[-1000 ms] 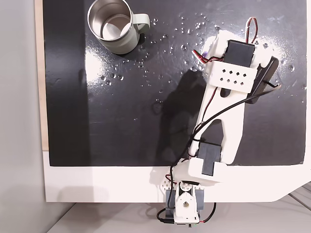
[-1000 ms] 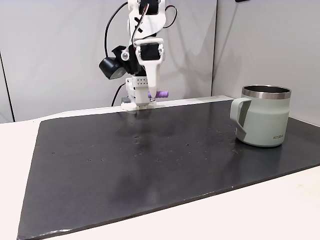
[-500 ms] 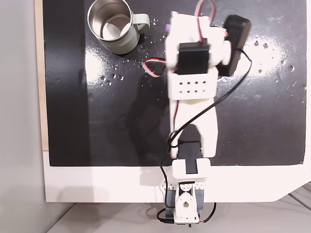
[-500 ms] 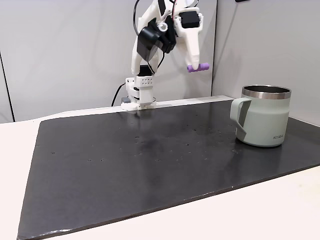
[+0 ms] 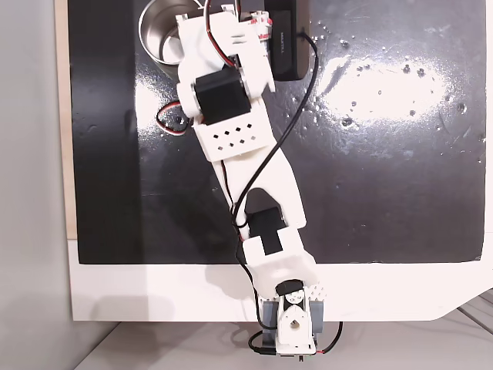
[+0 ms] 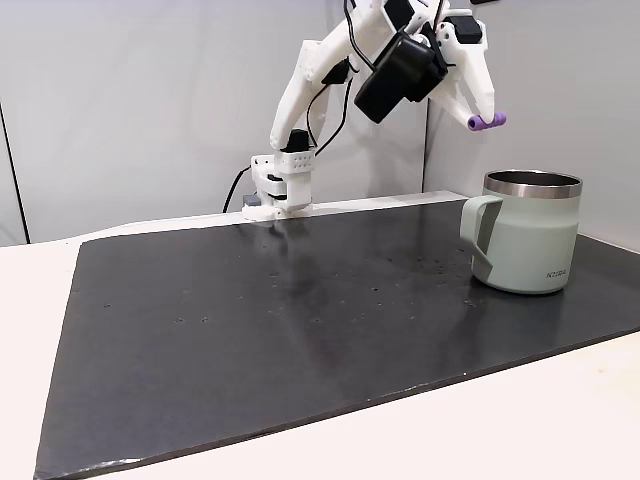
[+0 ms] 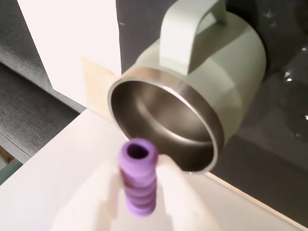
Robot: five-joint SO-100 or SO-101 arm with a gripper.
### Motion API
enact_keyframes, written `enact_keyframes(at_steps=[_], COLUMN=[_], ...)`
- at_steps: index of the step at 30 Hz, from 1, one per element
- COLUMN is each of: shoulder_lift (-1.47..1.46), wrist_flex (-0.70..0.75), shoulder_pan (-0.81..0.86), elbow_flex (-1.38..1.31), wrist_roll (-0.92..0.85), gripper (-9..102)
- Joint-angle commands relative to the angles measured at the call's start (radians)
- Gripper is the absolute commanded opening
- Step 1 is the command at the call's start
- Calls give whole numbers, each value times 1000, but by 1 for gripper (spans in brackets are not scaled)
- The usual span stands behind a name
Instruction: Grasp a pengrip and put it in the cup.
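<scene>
In a fixed view from above, the white arm reaches up the black mat (image 5: 400, 193) and its head covers the handle and right side of the cup (image 5: 158, 35), of which much of the open steel mouth shows at the top left. The held piece is hidden under the arm here.

In a fixed view from the side, the gripper (image 6: 484, 118) hangs above the cup (image 6: 522, 232), its fingers clamped on the pengrip (image 6: 487, 122), which juts out sideways from the tips. The pengrip appears to sit over the mug's handle side, not its centre, though depth is hard to judge from this angle.

In the wrist view, the pengrip (image 7: 138, 182) stands between the two pale, blurred fingers (image 7: 173, 192), pinched at its lower part, and the cup (image 7: 202, 91) lies beyond with its open mouth (image 7: 159, 120) facing the camera.

The risk, as I judge it, is a release made too early or off-centre: the little tube could strike the steel rim and bounce onto the mat, or cling to one finger as they part. Lowering without centring could also knock the mug by its handle.

The pengrip is a short purple tube, ridged in rings, hollow at the end, and soft-looking, so it probably gives under the squeeze and would rebound lightly.
</scene>
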Motion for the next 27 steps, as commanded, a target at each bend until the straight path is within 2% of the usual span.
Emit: enact_keyframes(at_steps=[1, 8, 17, 23, 27], shoulder_lift=[-31, -156, -235, -236, -224], wrist_flex=[-37, -101, -117, -83, -77], shoulder_pan=[-20, -60, -106, -110, -110], elbow_flex=[-109, -236, -307, -307, -308], wrist_roll=[-12, -23, -37, -31, -28], gripper=[0, 0, 0, 18, 19])
